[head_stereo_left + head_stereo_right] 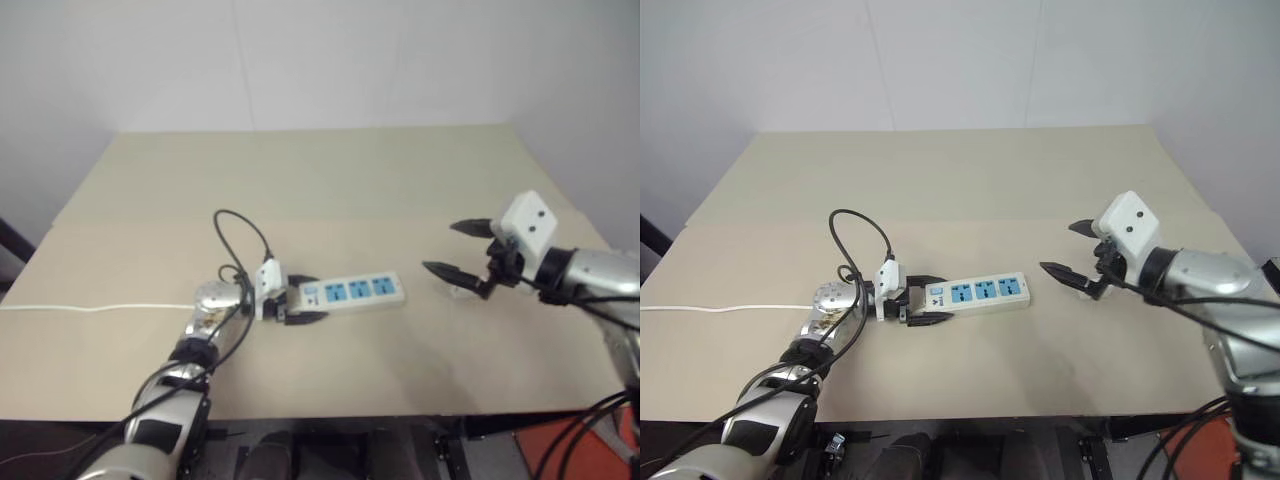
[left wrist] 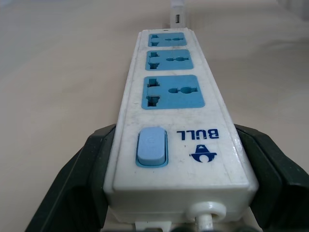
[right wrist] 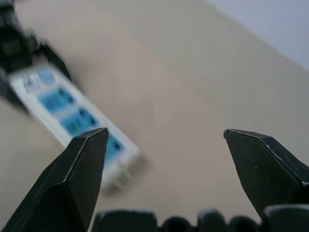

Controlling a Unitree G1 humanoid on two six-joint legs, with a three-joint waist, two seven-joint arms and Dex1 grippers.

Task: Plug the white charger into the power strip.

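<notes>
The power strip [image 1: 355, 291] is clamped at its switch end, 9 o'clock side, by the left gripper [image 1: 303, 299], probably so it's kept from sliding on the smooth tan table [image 1: 300, 170]. It's glossy white plastic, long and flat, with blue sockets. The little white charger [image 2: 176, 14] is seen just past its 3 o'clock end. The right gripper [image 1: 440, 247] is held further out at 3 o'clock, fingers spread wide, nothing gripped.

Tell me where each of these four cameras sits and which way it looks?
Left eye: on the head, looking down over the table, both arms in view.
Right eye: beside it, same scene; right gripper open in the air.
Left wrist: looks along the power strip, its black fingers clamping the switch end.
Right wrist: looks between its spread fingers down at the table.
Shared: all four show the strip; the left gripper shows in both eye views.
</notes>
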